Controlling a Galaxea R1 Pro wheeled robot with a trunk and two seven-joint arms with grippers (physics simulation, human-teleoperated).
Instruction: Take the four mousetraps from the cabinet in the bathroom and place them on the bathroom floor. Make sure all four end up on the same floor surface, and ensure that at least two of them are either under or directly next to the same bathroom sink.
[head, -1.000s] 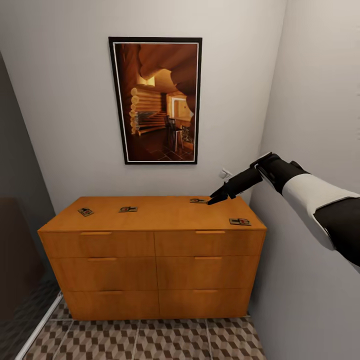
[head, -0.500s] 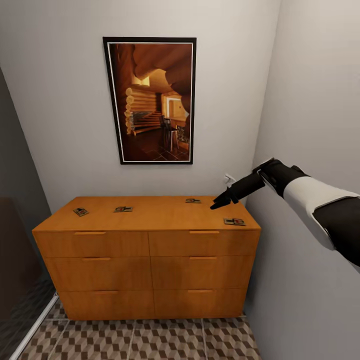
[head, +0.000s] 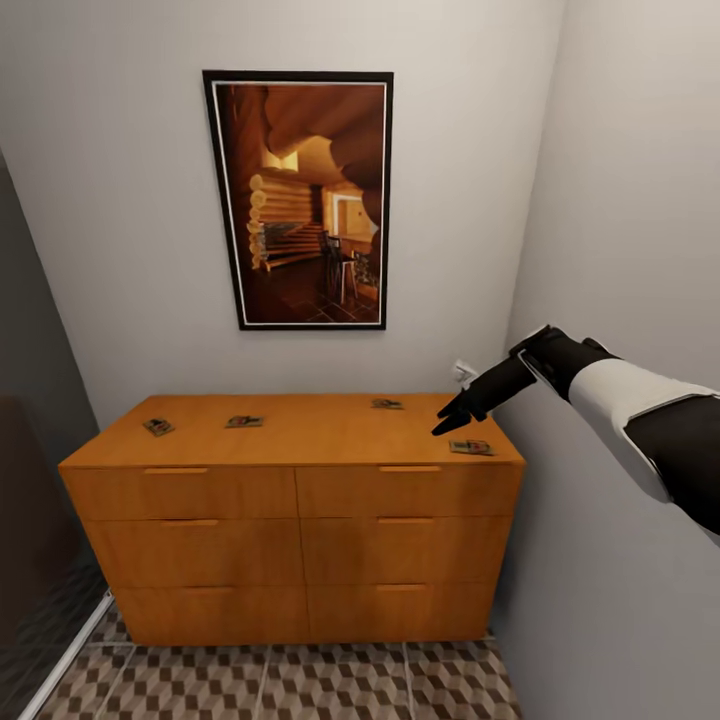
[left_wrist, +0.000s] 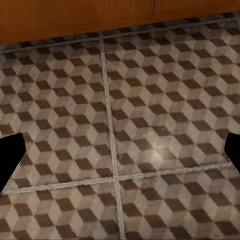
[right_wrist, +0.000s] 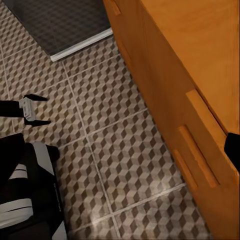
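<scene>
Facing the cabinet (head: 290, 520), set in a narrow alcove with its right end against the wall and bathroom floor (head: 300, 685) open before it. All six drawers are shut. Four mousetraps lie on top (head: 157, 427) (head: 244, 421) (head: 387, 404) (head: 471, 447). The right claw (head: 447, 422) hovers empty in front of the cabinet, short of the traps; its opening cannot be told. The left claw (left_wrist: 120, 150), fingers spread wide, hangs empty over floor tiles.

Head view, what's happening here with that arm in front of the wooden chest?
The right gripper hovers in front of the cabinet, short of the four mousetraps lying on its top. Nothing is held yet. The left gripper hangs low, open, over the bathroom floor.
</scene>
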